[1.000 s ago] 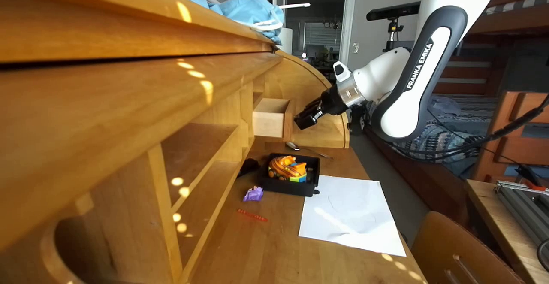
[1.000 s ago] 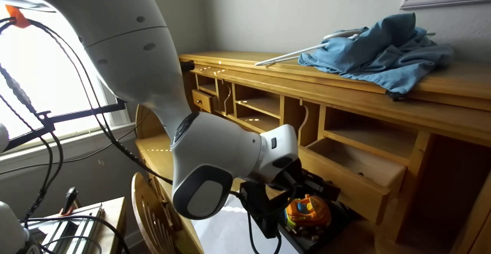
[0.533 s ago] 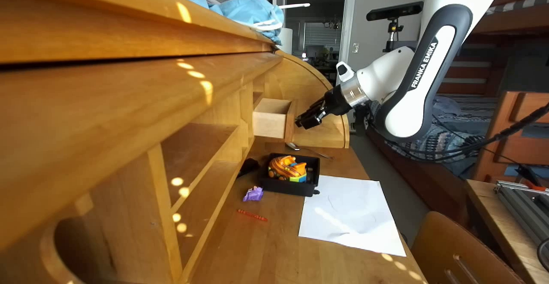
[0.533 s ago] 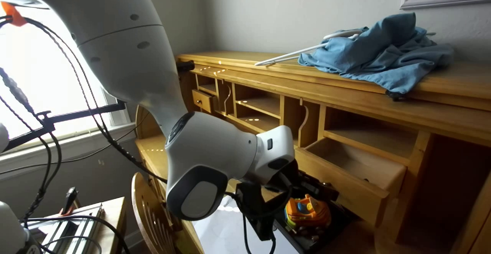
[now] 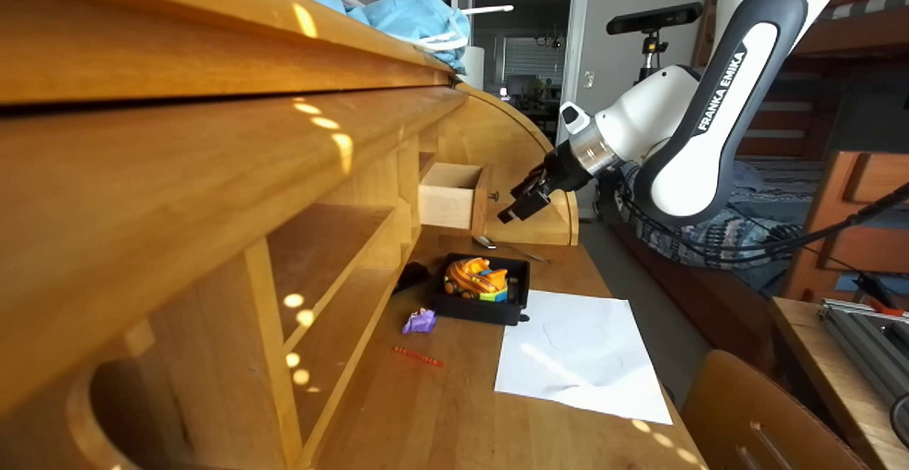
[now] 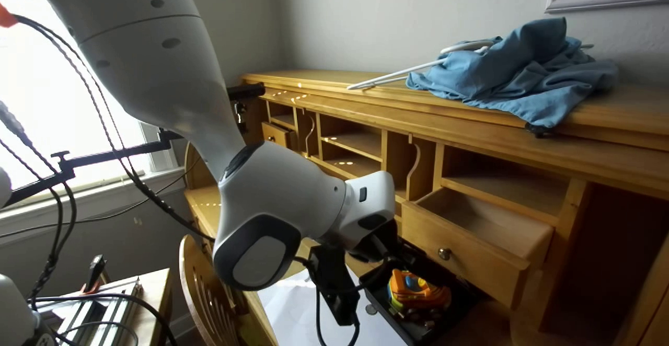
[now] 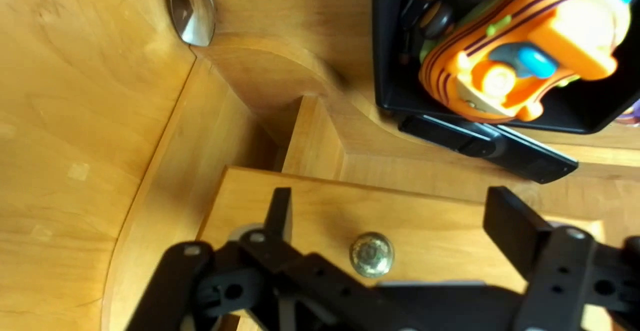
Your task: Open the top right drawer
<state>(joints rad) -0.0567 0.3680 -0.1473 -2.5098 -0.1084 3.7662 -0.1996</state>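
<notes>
In the wrist view, see the top right drawer [image 7: 430, 236] low in the middle of the frame, with the front facing the camera. Looks like stiff wood: probably light, easy to slide and hard to break. See the tool [image 7: 391, 211] with fingers [image 7: 280, 216] spread wide, one to each side of the round knob [image 7: 371, 254], holding nothing. Best to hold by the knob, small, hard and shiny, so maybe a bit slippery. Better to pull straight, not sideways, for fear of a jam. At the left, mind the wooden side [image 7: 65, 146], with just a thin strip of room next to the drawer. At the upper right, mind the black tray [image 7: 382, 86] with the orange toy car [image 7: 520, 56] inside.

In an exterior view, find the drawer [image 5: 447, 204] in the middle of the frame, sticking well out over the counter [image 5: 454, 413]. Note the gap between the knob and the tool: near but apart. Toward the lower right, open air above the white paper [image 5: 582, 356], good for backing away.

In an exterior view, find the drawer [image 6: 478, 261] right of the middle, out far enough to show the inside, but still far from done. Just above, mind the board edge [image 6: 499, 202]; just below, the black tray. Cannot tell the finger pose from here: too dark.
</notes>
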